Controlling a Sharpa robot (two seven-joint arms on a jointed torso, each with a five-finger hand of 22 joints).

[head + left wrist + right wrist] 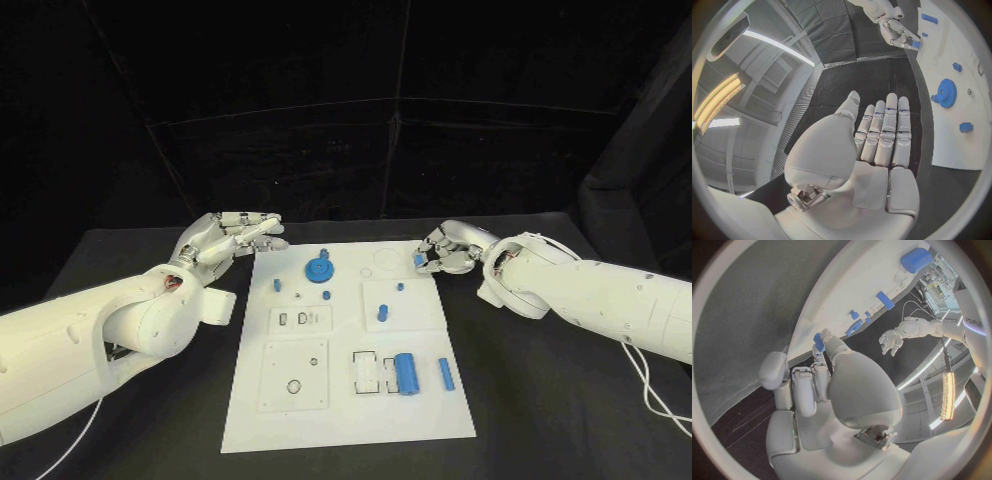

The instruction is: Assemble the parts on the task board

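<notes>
The white task board [346, 410] lies in the middle of the table. At its far right edge my right hand [450, 250] pinches a small blue part [420, 260] between thumb and a finger; the right wrist view shows that part [819, 341] at the fingertips [824, 335]. My left hand [231, 238] hovers off the board's far left corner, fingers close together, holding nothing; its palm [879, 145] faces the left wrist camera. A round blue gear [319, 268] stands on the board's far part, with a blue cylinder [408, 373] and a small blue bar [446, 374] nearer me.
Several small blue pieces lie about the board, among them a peg [382, 313] and a stub [277, 285]. Black table [562, 420] surrounds the board on both sides. A cable [656, 395] trails from my right arm.
</notes>
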